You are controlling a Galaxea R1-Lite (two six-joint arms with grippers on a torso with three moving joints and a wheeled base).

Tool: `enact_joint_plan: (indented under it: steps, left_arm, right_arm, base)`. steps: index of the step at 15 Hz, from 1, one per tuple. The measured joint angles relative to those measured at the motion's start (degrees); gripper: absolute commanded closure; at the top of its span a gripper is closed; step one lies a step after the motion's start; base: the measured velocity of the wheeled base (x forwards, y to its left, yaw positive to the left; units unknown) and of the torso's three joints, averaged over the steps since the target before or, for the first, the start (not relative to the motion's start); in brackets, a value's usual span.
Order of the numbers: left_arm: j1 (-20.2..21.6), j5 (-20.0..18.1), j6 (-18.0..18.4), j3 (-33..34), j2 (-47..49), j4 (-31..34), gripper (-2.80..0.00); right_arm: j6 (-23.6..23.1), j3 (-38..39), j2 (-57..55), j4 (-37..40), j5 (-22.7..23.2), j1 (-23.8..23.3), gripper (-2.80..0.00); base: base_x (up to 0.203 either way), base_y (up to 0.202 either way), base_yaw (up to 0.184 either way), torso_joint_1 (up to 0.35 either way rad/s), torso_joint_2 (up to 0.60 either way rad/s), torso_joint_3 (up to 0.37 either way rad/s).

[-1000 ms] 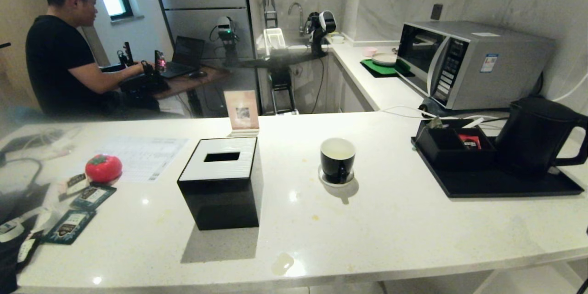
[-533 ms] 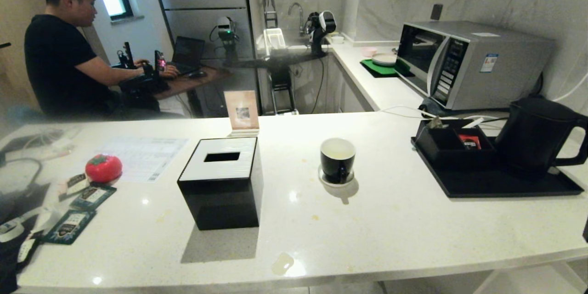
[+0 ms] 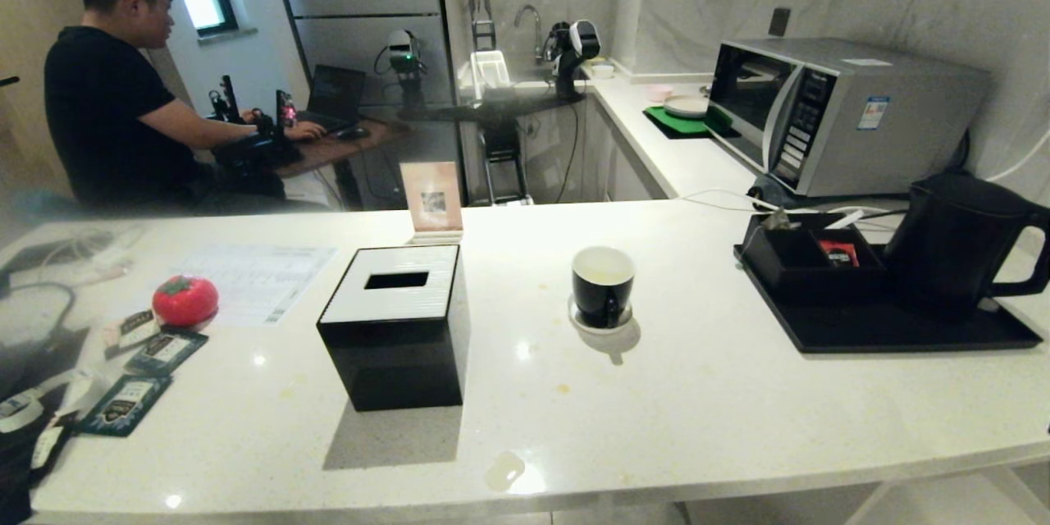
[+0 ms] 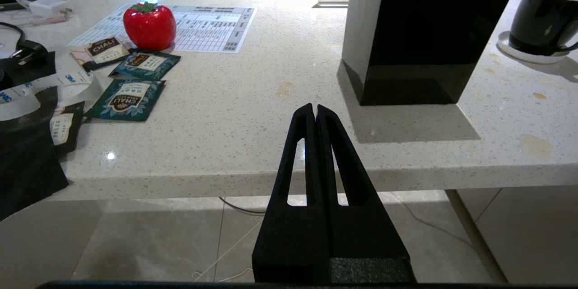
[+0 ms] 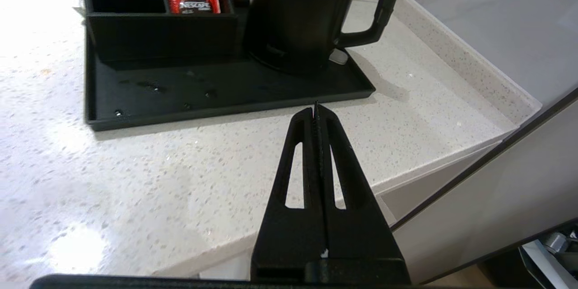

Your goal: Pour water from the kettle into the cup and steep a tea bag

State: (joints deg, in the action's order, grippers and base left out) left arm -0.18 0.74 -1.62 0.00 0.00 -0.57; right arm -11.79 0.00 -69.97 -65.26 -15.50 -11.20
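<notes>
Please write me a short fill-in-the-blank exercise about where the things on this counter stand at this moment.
1. The kettle stands on a black ____.
2. The cup rests on a small white ____.
3. The red sachet lies in a compartment of the black organizer, beside the ____.
4. The right hand, aimed toward the kettle, has its fingers ____.

Missing words: tray; saucer; kettle; shut
</notes>
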Motion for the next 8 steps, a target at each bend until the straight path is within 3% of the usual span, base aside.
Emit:
enact_joint_plan:
  steps: [3,8]
  left_arm:
    - [0.0,0.0,0.0,0.0,0.0,0.0,0.00]
    - [0.0,0.0,0.0,0.0,0.0,0.0,0.00]
  right_arm:
    - [0.1,0.0,3.1,3.1,-2.6,2.2,0.00]
    - [0.3,0.0,8.1,8.1,-2.7,4.0,0.00]
  base:
    - [0.000,0.000,0.000,0.000,0.00,0.000]
    - [0.000,0.000,0.000,0.000,0.00,0.000]
